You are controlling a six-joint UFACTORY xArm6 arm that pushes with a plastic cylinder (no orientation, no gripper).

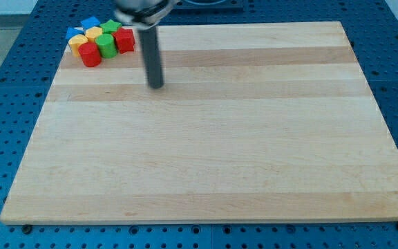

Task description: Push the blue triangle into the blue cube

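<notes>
All the blocks sit in one tight cluster at the board's top left corner. A blue block [90, 23], which looks like the cube, is at the cluster's top. A second blue block [73, 32], which looks like the triangle, is at its left end, just left of and below the first. They look close together; I cannot tell whether they touch. My tip [156, 86] is on the board to the right of and below the cluster, apart from every block.
The cluster also holds two yellow blocks [79, 43] [93, 33], a green block [110, 26], a green cylinder [105, 46], a red cylinder [90, 56] and a red block [124, 39]. The wooden board [213, 152] lies on a blue perforated table [5, 104].
</notes>
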